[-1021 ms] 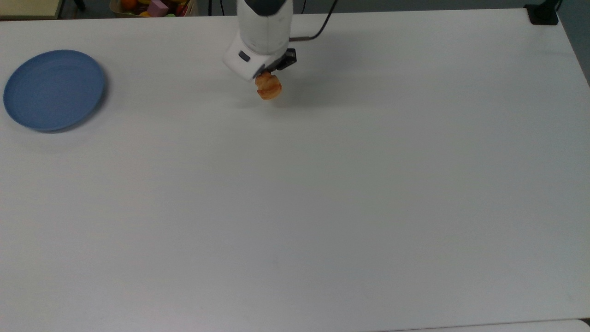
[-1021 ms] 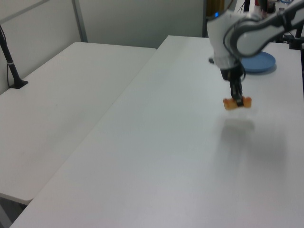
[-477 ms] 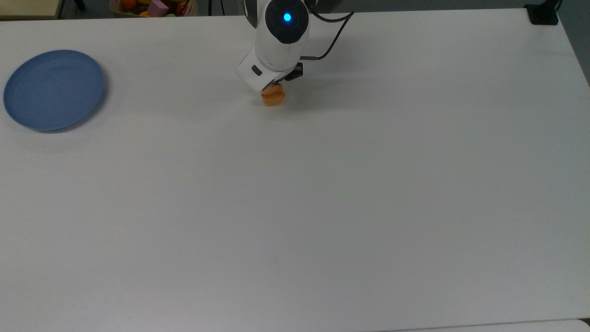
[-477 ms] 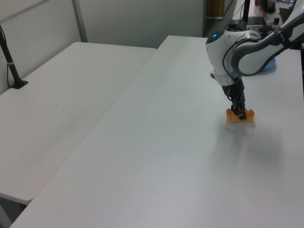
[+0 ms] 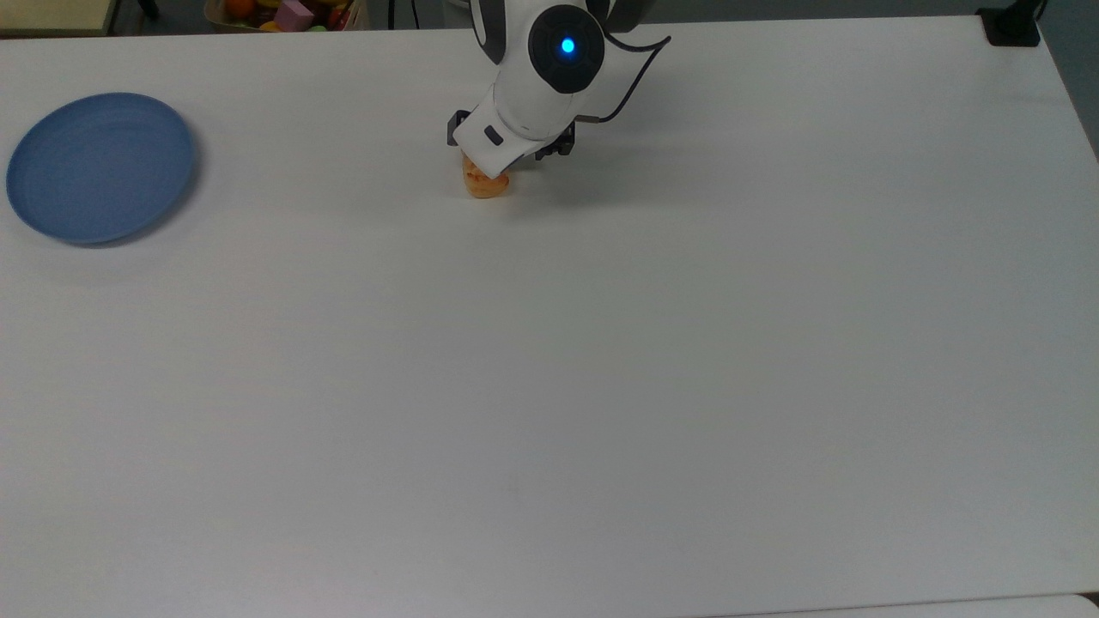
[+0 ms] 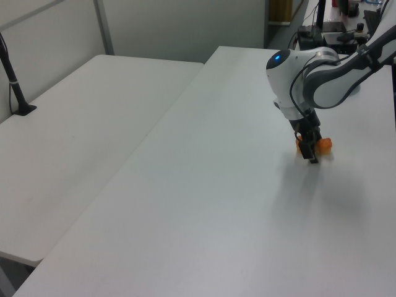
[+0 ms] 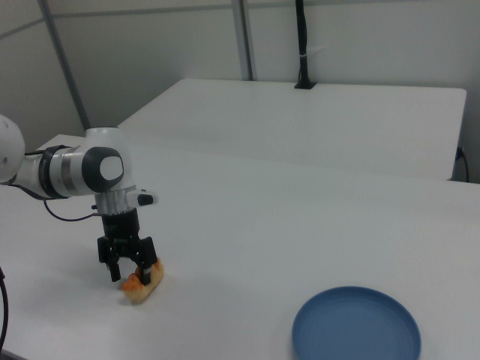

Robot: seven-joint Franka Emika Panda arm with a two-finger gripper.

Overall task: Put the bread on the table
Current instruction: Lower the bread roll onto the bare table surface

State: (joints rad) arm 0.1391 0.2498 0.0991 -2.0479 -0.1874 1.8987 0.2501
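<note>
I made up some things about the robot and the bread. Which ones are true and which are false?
1. The bread lies on the white table. True.
2. The bread is on the blue plate. False: the plate has nothing on it and sits far off, at the top view's left.
3. The pincer is open around the bread. True: its fingers stand on either side of the loaf.
4. The pincer is high in the air. False: it is low, right at the bread.
5. The arm shows a red light. False: the light is blue.
</note>
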